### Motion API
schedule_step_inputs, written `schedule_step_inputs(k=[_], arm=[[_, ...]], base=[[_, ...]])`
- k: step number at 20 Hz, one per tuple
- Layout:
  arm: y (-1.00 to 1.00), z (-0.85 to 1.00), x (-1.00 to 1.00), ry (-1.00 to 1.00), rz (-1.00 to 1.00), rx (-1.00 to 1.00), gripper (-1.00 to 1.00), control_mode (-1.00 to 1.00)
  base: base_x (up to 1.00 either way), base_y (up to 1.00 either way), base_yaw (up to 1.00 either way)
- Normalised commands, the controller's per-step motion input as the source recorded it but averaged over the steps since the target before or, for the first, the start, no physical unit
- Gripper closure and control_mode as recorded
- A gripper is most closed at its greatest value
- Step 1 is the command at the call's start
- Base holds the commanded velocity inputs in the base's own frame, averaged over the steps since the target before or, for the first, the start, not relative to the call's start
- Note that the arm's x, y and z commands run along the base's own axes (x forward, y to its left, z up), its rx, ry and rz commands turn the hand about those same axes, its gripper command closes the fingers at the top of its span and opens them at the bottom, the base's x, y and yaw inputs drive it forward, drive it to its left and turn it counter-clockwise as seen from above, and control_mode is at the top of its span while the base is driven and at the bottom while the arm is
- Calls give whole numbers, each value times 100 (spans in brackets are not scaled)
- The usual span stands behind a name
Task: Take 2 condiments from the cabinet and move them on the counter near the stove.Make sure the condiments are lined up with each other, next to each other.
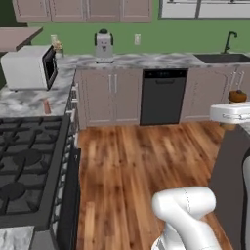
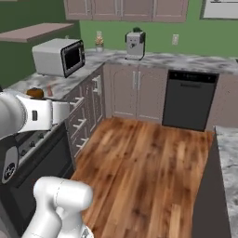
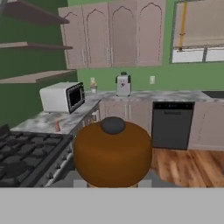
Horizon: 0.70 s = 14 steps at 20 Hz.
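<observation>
Hand view has the gripper point(image 3: 112, 186) clamped on a brown condiment point(image 3: 112, 153), reddish one point(image 3: 57, 126) already by the stove point(image 3: 30, 155) (halfway done, I'd guess).

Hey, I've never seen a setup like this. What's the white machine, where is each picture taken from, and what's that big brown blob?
The white machine is a robot arm on a driving base, in a rendered kitchen. Two pictures come from cameras on the base, behind the arm to its left and right. The third looks out from its hand. Beside the black stove is a marble counter with a microwave and a small reddish bottle. The gripper is shut on the blob, a round brown jar with a dark cap. It looks big because it sits right in front of the hand camera. It is probably a condiment.
</observation>
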Motion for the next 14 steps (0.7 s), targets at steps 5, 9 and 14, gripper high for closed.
schedule_step_inputs(k=[5,9,14], arm=[[0,0,0,0,0,0,100,100],[0,0,0,0,0,0,100,100],[0,0,0,0,0,0,100,100]], base=[[100,1,19],[100,-1,35],[100,-15,60]])
